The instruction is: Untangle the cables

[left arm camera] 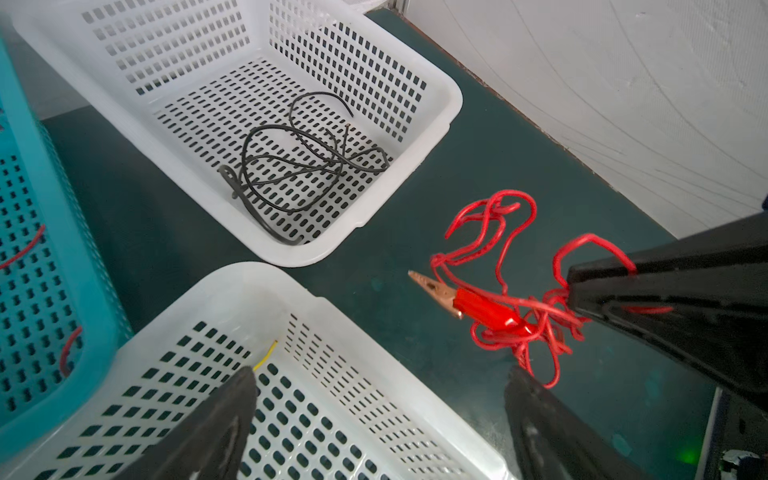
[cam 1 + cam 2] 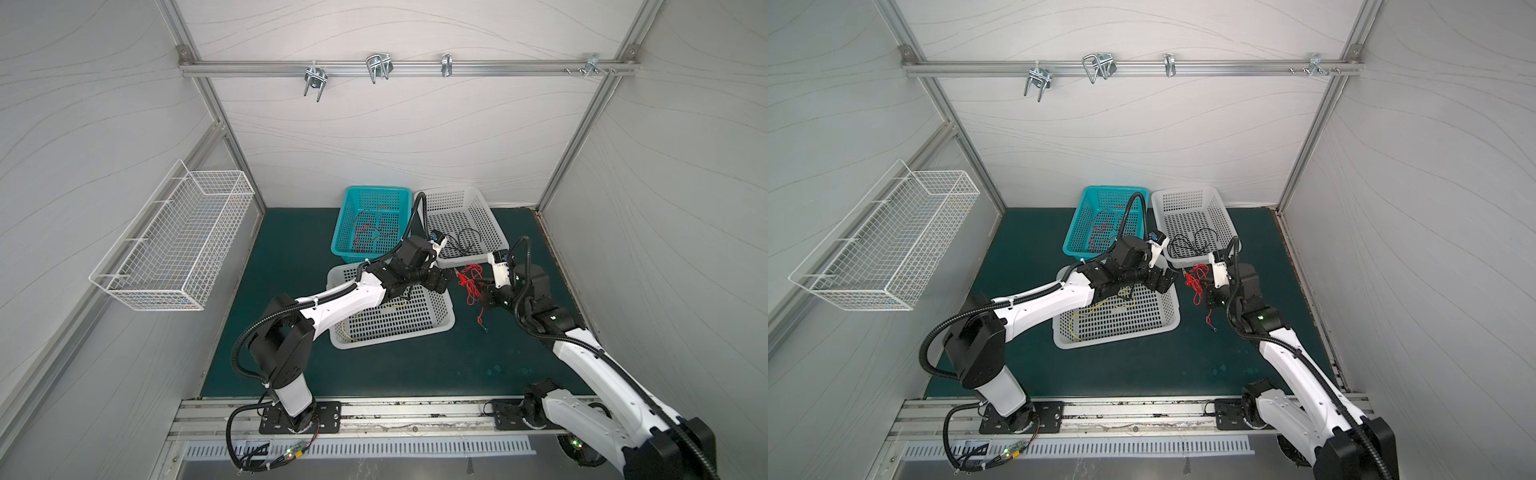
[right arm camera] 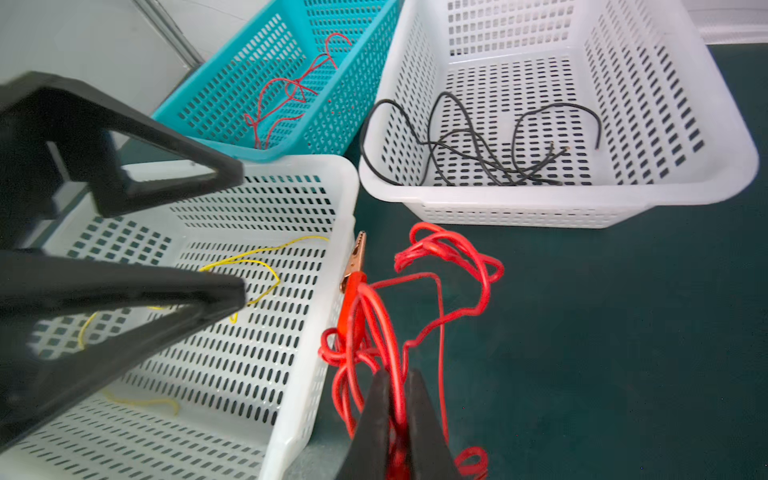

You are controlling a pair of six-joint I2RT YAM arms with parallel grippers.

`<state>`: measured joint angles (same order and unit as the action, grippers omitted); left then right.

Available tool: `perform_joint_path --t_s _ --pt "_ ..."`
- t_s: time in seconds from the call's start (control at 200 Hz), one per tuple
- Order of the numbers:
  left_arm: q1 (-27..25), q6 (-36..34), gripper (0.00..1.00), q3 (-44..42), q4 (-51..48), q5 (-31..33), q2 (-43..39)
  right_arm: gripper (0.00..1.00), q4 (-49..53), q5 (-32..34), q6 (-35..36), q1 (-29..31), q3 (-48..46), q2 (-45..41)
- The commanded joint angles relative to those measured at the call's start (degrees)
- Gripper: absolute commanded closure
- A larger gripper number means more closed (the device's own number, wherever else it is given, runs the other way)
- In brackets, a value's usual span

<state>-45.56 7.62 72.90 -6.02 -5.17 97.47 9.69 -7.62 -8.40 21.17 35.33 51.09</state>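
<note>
A tangled bunch of red cables with a copper alligator clip hangs just above the green mat, right of the near white basket. My right gripper is shut on several red strands. My left gripper stands wide open beside the bunch, one finger over the basket's corner and the other next to the red loops, holding nothing. Yellow cables lie in the near white basket, black ones in the far white basket, red ones in the teal basket.
The three baskets crowd the middle and back of the mat. A white wire rack hangs on the left wall. Metal hooks sit on the rail high on the back wall. Walls close in on three sides.
</note>
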Motion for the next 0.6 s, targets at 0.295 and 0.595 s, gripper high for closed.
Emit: perform_joint_path --t_s 0.295,0.595 --pt "-0.3 6.3 0.07 3.7 6.1 -8.1 3.3 1.00 -6.3 -5.6 -1.0 -0.2 -1.6 -3.9" --pt "-1.7 3.2 0.07 7.6 3.4 -6.2 5.4 1.00 -4.8 -4.0 -0.7 -0.2 -2.9 -2.2"
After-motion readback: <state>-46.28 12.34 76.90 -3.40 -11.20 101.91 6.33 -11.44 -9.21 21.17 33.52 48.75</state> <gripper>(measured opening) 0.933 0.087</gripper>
